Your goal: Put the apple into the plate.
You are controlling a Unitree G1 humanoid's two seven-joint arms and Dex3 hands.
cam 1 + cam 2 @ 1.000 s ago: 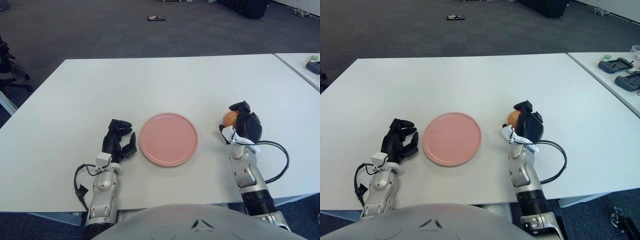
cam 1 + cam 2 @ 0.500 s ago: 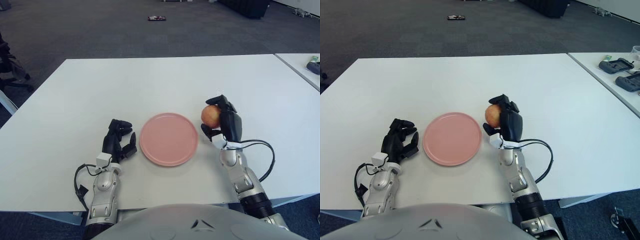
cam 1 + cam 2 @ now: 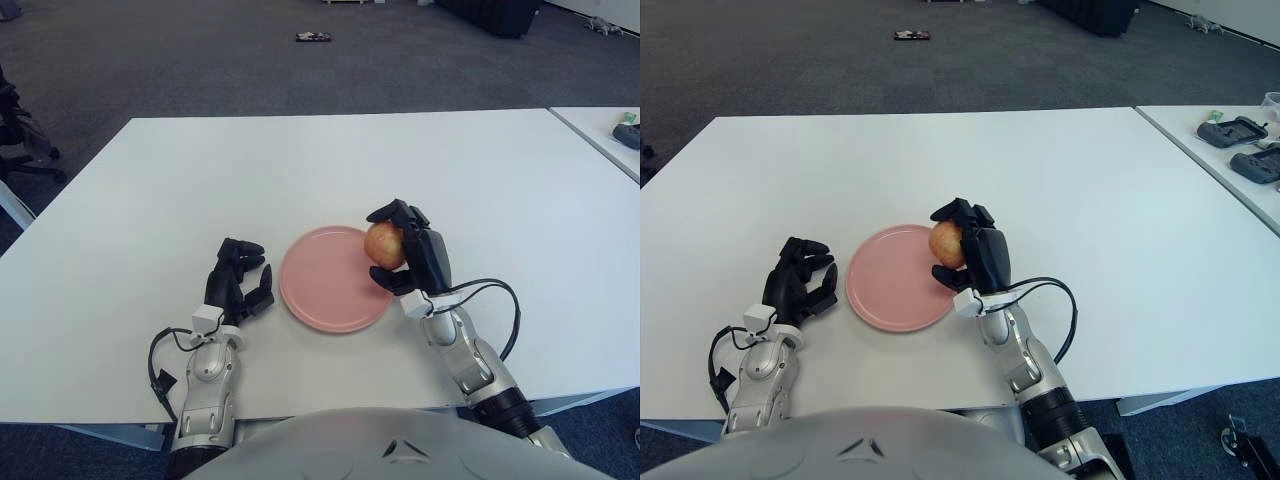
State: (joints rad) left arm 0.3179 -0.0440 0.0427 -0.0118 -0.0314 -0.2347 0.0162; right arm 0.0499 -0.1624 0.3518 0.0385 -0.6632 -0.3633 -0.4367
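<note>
Left eye view: right hand point(image 3: 412, 258) grips apple point(image 3: 384, 243) (over plate point(image 3: 320, 290)).

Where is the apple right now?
The apple is gripped in the right hand, showing over the right edge of the pink plate, mid-table.

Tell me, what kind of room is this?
Probably an office or lab: grey carpet floor, a plain white table, and handheld controllers on a neighbouring table to the right.
</note>
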